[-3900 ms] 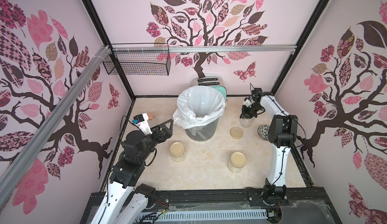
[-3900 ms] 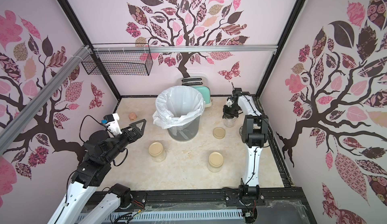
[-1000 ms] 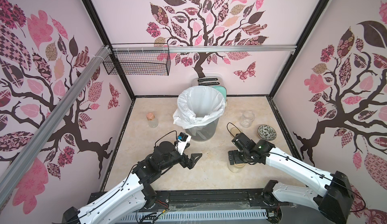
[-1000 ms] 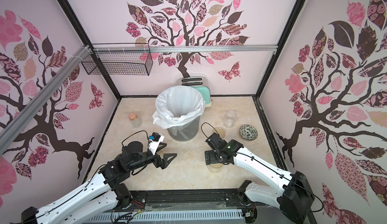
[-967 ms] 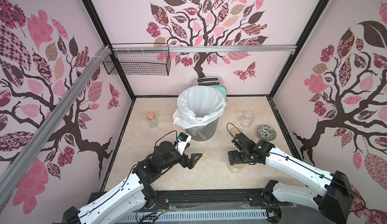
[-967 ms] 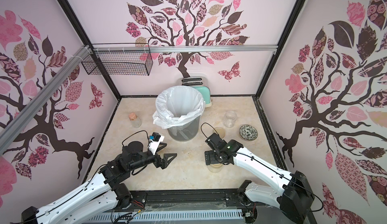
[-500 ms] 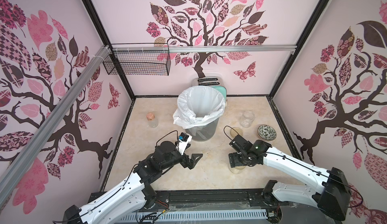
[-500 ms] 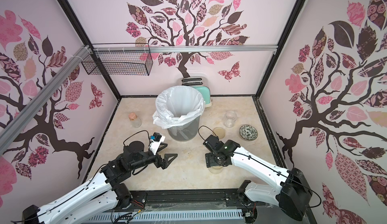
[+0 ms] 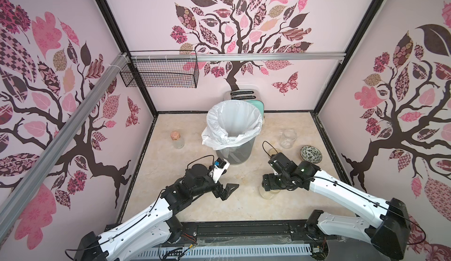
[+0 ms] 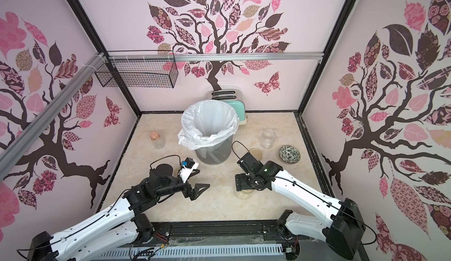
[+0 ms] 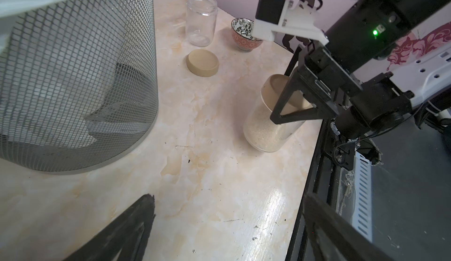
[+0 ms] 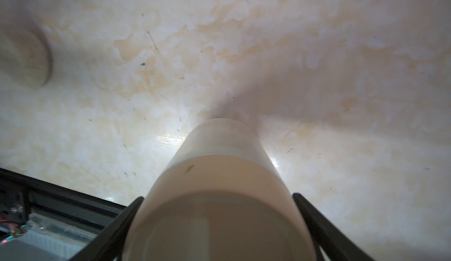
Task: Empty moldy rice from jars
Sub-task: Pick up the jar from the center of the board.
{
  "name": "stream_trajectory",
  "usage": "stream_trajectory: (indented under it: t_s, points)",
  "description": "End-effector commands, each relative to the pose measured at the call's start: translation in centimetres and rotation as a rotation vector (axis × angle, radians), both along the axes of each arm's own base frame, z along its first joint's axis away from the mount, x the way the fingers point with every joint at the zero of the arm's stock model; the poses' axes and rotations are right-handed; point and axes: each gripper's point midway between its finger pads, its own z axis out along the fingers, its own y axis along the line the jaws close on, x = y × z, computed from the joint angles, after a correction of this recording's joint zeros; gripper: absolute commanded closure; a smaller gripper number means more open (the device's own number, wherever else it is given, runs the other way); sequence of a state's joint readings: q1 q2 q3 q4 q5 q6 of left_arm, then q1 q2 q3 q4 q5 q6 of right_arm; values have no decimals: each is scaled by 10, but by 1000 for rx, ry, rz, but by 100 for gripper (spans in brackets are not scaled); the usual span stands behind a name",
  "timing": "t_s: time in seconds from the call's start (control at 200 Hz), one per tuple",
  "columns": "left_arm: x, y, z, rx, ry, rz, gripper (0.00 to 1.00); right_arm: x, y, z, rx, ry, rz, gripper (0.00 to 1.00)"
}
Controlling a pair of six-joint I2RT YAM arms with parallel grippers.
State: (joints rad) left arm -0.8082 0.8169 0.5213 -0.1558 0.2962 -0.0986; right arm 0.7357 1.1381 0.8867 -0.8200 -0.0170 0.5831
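Looks like a staged robot test booth: tree-decal walls (image 9: 151, 15), black frame posts (image 9: 115, 35), marbled surface (image 9: 195, 130), toaster (image 9: 241, 93), lined bin (image 9: 234, 154).

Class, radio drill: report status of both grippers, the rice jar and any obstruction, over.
Left gripper open, empty. Right gripper shut on lid of rice jar; jar just off table, rice inside. Nothing between jar and mesh bin.

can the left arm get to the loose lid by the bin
Probably yes: bare table lies between the open left claw and the loose lid; the mesh bin and the right claw on the rice jar flank it.
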Motion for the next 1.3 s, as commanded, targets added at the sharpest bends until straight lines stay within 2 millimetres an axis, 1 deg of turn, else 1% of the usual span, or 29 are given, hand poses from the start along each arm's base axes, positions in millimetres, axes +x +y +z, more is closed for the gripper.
stream_trajectory:
  t_s: [0.0, 0.1, 0.185, 0.32, 0.51, 0.63, 0.825, 0.97, 1.125, 1.25, 1.29, 1.295]
  points:
    - [-8, -9, 8, -2, -80, -103, 2, 23, 29, 52, 208, -100, 42, 43]
    - [-11, -15, 11, 10, -151, -171, 2, 31, 37, 78, 294, -125, 69, 43]
    - [-15, -22, 13, 20, -195, -242, 2, 34, 46, 95, 332, -138, 107, 43]
    - [-8, -36, 9, 61, -214, -298, 2, 36, 61, 117, 408, -148, 153, 44]
    - [5, -56, 14, 68, -273, -331, 2, 34, 78, 143, 515, -160, 200, 45]
    - [15, -64, 13, 85, -290, -321, 2, 31, 83, 150, 553, -152, 219, 45]
    - [27, -71, 17, 66, -314, -281, 2, 26, 86, 151, 587, -137, 233, 45]
    - [32, -73, 21, 49, -342, -254, 2, 23, 91, 158, 638, -137, 245, 45]
    - [35, -75, 22, 41, -355, -243, 2, 20, 96, 161, 678, -124, 268, 45]
    - [37, -76, 24, 36, -356, -236, 2, 20, 96, 167, 721, -129, 272, 45]
    - [38, -74, 22, 39, -344, -221, 2, 19, 96, 169, 736, -130, 270, 45]
    - [39, -75, 25, 28, -355, -217, 2, 20, 96, 169, 737, -130, 270, 45]
